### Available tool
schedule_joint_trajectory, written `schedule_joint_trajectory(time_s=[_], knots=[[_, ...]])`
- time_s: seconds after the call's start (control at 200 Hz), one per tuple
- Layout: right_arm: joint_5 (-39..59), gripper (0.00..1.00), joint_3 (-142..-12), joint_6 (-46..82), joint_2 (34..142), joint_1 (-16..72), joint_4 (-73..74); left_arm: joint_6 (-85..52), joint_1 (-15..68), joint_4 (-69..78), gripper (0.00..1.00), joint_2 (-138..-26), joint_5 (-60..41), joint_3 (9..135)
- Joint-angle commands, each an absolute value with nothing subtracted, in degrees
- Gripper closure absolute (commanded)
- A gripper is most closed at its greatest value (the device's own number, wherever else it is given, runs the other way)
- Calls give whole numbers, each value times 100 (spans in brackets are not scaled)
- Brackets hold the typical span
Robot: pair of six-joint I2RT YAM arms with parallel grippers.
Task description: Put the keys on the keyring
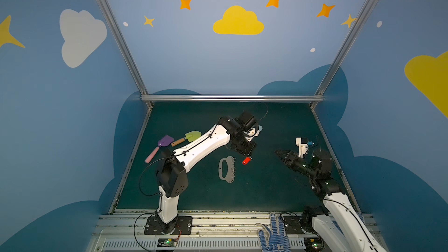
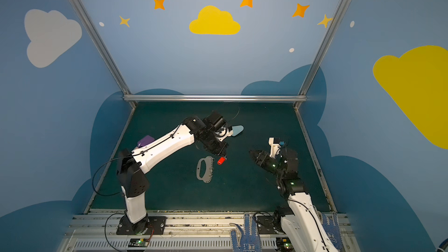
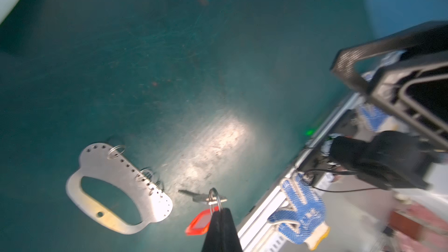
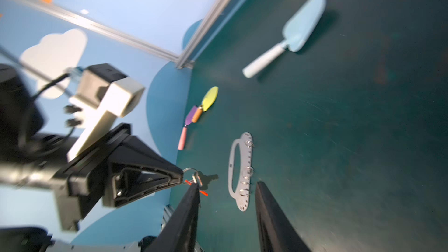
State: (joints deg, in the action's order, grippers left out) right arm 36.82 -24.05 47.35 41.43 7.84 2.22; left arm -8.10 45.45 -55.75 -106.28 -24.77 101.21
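Note:
The keys, a small silver key point(image 3: 194, 196) and a red tag point(image 3: 198, 223) on a split ring, hang from my left gripper point(image 3: 219, 210), which is shut on that ring. In both top views the red tag point(image 1: 246, 160) point(image 2: 221, 160) dangles under the left gripper point(image 1: 249, 153), just right of the keyring point(image 1: 230, 169) point(image 2: 208, 169). The keyring is a flat grey plate point(image 3: 121, 170) lying on the green mat, its little rings facing the keys. My right gripper point(image 1: 278, 152) point(image 4: 226, 186) stands open and empty, pointing left at the keys point(image 4: 201, 179), with its fingertips still a clear gap to the right of them.
A purple shovel point(image 1: 164, 141) and a green shovel point(image 1: 192, 136) lie at the mat's left. A light blue shovel point(image 2: 237, 130) lies behind the left wrist. Blue-dotted work gloves point(image 1: 271, 233) hang over the front rail. Aluminium posts frame the mat.

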Motion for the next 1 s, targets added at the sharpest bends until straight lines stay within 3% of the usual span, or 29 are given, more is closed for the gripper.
schedule_joint_trajectory(time_s=[0.0,0.29,0.691,0.846,0.996], knots=[[4223,60,-2591,4819,4343,925,1231,-935,4386,-4231,96,-9995,-3659,9425],[5090,62,-3026,5028,5344,1676,2429,-1376,4052,-2656,96,-9063,-4702,8317],[5233,61,-2974,5212,5374,2016,3037,-1809,4042,-1781,96,-8645,-4851,7805],[5292,73,-3035,5230,5368,2166,3116,-1848,4032,-1732,96,-8613,-4835,7774],[5338,76,-3059,5189,5395,2236,3073,-1848,4034,-1705,96,-8562,-4723,7728]])
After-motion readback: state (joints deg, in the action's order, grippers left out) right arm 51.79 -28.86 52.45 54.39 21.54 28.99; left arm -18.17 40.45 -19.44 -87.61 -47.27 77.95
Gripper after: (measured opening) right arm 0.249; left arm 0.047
